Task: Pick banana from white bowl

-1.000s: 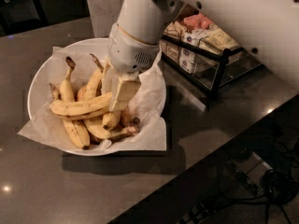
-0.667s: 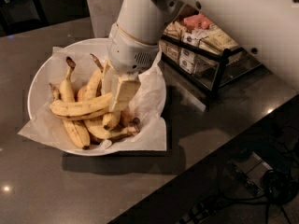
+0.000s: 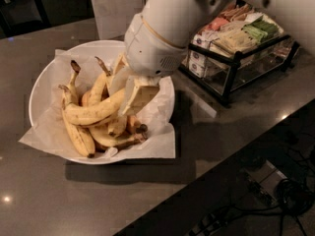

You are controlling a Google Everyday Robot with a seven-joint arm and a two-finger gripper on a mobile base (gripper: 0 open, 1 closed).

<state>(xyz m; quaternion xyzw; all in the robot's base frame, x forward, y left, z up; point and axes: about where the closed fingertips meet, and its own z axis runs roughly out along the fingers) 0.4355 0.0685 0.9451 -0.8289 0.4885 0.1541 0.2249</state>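
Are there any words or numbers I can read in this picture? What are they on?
No text can be read.
Packets in the black rack: printing too blurred to read.
End effector, down in the white bowl at the banana: no label seen.

Roughly six bananas (image 3: 93, 113) in one white bowl (image 3: 40, 88), on one paper sheet (image 3: 158, 140) — one gripper (image 3: 124, 100) down among them.
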